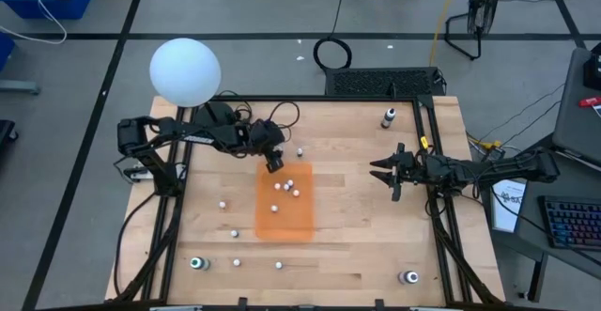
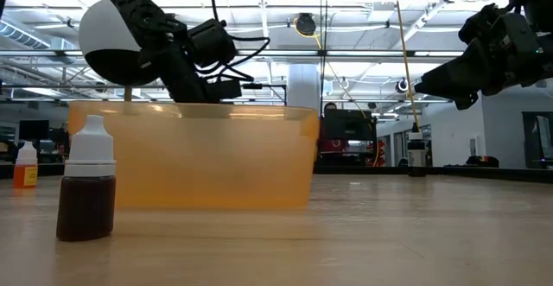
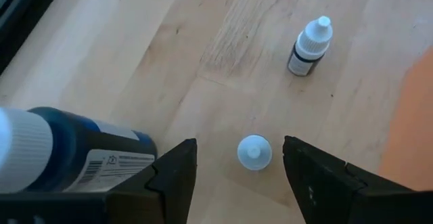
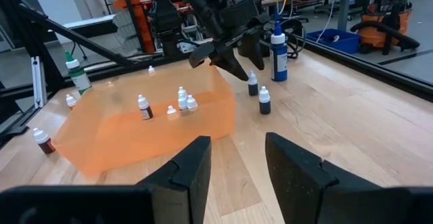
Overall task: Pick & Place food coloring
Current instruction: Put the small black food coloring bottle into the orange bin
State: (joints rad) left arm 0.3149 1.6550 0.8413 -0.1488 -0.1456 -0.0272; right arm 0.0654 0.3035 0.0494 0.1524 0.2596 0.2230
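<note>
My left gripper (image 3: pixel 238 173) had its jaws apart with nothing between them, poised just off the far edge of the orange bin (image 1: pixel 285 206). Looking past its fingers (image 3: pixel 172 176), I saw a food coloring bottle (image 3: pixel 254 151) standing upright on the counter (image 3: pixel 169 61) straight below the gap, its white cap facing the camera, so its long axis ran vertical and in line with my approach. By my reading, a plain descent would put one finger on each side of it. A second bottle with a dark body (image 3: pixel 308 47) stood a little farther out, and a larger blue bottle (image 3: pixel 67 153) sat close beside the left finger, something I judged could get bumped.

Several bottles (image 1: pixel 286 187) already lay in the bin; others were scattered over the counter. My right gripper (image 1: pixel 383 174), jaws also apart and empty, waited well off to the right, so the left arm was clearly the nearer one.
</note>
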